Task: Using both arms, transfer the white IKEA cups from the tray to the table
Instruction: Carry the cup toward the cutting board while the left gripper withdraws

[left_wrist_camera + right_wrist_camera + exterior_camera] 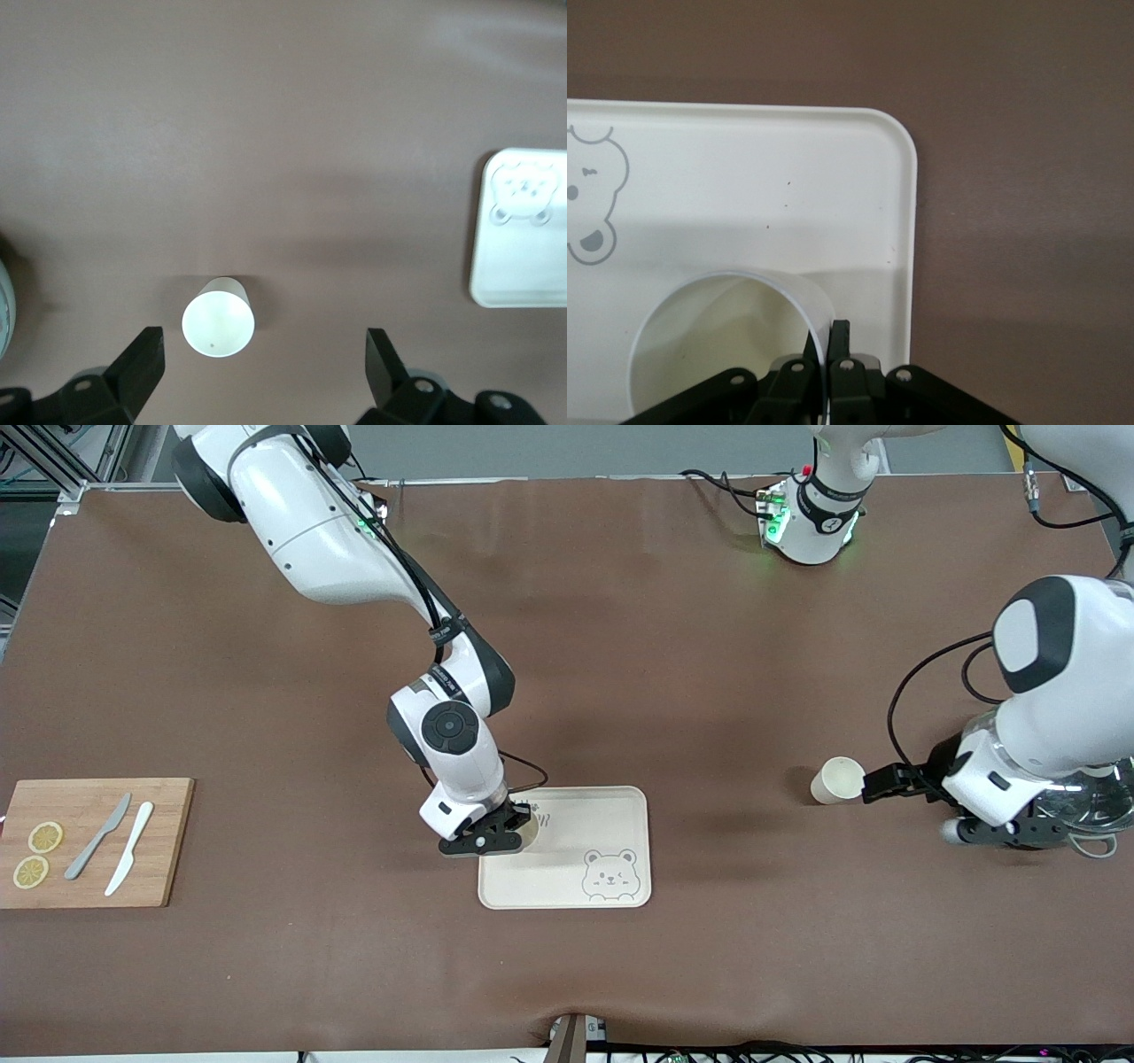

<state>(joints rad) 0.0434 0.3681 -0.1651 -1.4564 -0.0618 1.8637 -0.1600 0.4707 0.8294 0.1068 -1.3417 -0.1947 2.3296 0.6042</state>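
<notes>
White jointed arms (pixel 328 549), black joint caps, black cables, seemingly green-lit bases (pixel 802 522).

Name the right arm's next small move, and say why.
Probably lift straight up. The right gripper is shut on the wall of a white cup that sits on the tray; the other cup already stands on the table, by the open left gripper.

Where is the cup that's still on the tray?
The cup stands on the tray, in the corner nearest the right arm, its rim pinched by the right gripper.

Robot lab: two arms (pixel 354 558) bolted to a brown-covered table (pixel 664 646).
</notes>
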